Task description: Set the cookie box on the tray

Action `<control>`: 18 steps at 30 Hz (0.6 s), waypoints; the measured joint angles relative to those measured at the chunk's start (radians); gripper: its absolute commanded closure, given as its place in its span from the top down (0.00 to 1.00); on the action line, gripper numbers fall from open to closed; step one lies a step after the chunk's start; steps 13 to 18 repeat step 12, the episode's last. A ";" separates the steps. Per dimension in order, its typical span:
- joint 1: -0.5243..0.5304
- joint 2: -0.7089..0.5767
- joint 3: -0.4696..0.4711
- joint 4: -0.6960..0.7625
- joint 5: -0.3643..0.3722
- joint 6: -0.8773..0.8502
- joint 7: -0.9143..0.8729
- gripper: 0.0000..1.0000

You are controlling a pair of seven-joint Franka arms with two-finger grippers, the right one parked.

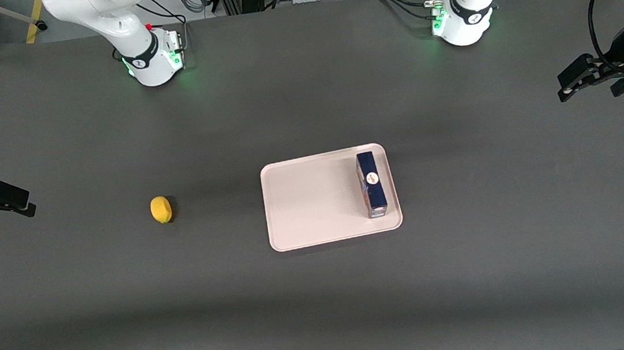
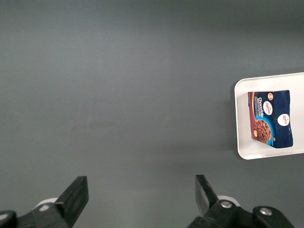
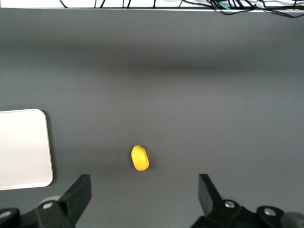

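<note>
The cookie box [image 1: 371, 184] sits on the tray [image 1: 315, 203], lying along the tray's edge nearest the working arm's end of the table, its long side running with that short rim and its whole footprint inside the raised lip. From the wrist camera the box [image 2: 270, 118] shows its chocolate cookie picture and white lettering on the upright side facing the working arm, and a narrow navy side with a round logo facing up, with the tray's rounded corner [image 2: 242, 142] wrapped around it. The rest of the tray is bare pink-white surface.

Now the gripper [image 1: 574, 80]: it hangs well away from the tray, out at the working arm's end of the table and farther from the front camera than the tray. In its own camera the gripper [image 2: 142, 194] has its two dark fingers [image 2: 76, 192] spread wide, nothing between them but grey table mat [image 2: 118, 95].

A small yellow lump [image 1: 161, 209] rests on the mat, well apart from the tray toward the parked arm's end, about level with the tray's middle.
</note>
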State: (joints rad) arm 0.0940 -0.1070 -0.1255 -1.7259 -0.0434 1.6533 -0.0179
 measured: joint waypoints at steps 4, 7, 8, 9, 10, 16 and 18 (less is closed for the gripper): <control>0.000 0.000 0.000 0.000 0.000 0.000 0.000 1.00; 0.000 0.000 0.000 0.000 0.000 0.000 0.000 1.00; 0.000 0.000 0.000 0.000 0.000 0.000 0.000 1.00; 0.000 0.000 0.000 0.000 0.001 0.000 0.000 1.00; 0.000 0.000 0.000 0.000 0.001 0.000 0.000 1.00; 0.000 0.000 0.000 0.000 0.001 0.000 0.000 1.00; 0.000 0.000 0.000 0.000 0.001 0.000 0.000 1.00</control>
